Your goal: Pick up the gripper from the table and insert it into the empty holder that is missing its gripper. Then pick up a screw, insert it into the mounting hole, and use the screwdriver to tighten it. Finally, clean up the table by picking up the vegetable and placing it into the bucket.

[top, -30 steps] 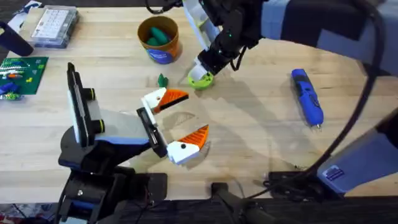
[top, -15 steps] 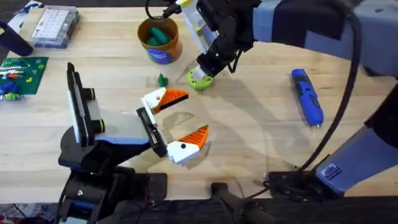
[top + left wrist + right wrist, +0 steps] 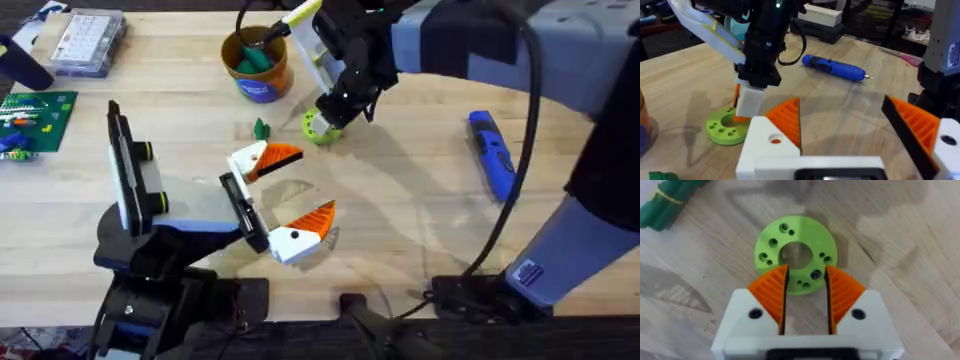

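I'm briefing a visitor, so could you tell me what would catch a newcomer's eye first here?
The right gripper hangs mid-table over a lime green disc, its orange pads slightly apart above the rim. The left gripper sits open nearer the bases. A blue screwdriver lies on the right, and the orange bucket at the back holds something green.

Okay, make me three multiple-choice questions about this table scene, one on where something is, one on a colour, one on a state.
1. Where does the screwdriver lie?
A. inside the bucket
B. on the table, toward the right arm's side
C. on the green circuit board

2. What colour is the ring-shaped disc under the right gripper?
A. lime green
B. blue
C. white

3. How is the left gripper?
A. shut on the disc
B. shut on the screwdriver
C. open, holding nothing

Answers: 1 B, it rests on bare wood right of the disc. 2 A, the right wrist view shows it lime green. 3 C, its orange pads stand wide apart over bare table.
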Tool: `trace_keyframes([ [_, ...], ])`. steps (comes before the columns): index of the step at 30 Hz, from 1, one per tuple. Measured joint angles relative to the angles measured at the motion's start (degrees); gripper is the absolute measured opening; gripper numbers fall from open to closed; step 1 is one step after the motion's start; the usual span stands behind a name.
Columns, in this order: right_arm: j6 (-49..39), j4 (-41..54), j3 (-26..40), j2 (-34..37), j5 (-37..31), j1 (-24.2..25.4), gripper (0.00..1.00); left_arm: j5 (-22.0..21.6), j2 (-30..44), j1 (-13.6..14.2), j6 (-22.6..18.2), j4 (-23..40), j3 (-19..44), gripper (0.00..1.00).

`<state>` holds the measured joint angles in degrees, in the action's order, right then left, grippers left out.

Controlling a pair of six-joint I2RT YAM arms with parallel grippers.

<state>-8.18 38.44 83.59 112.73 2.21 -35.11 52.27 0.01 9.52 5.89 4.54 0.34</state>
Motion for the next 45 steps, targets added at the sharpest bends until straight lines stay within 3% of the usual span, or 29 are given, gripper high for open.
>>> trace_keyframes([
  [2,-0.1,-0.1,0.0,0.0,-0.1,0.1,0.357,0.0,0.0,0.0,0.0,0.0,0.0,0.986],
  [7,0.1,-0.1,0.0,0.0,-0.5,0.1,0.031,0.0,0.0,0.0,0.0,0.0,0.0,0.986],
  [8,0.1,-0.2,0.0,0.0,-0.5,0.1,0.012,0.0,0.0,0.0,0.0,0.0,0.0,0.986],
  [20,0.1,1.0,0.0,0.0,-0.4,0.1,0.007,0.0,0.0,0.0,0.0,0.0,0.0,0.986],
  [29,0.1,9.0,2.5,0.0,-0.4,0.1,0.007,0.0,0.0,0.0,0.0,0.0,0.0,0.986],
  [45,-0.4,26.4,19.8,-2.1,-0.4,-0.2,0.007,0.0,0.0,0.0,0.0,0.0,0.0,0.986],
])
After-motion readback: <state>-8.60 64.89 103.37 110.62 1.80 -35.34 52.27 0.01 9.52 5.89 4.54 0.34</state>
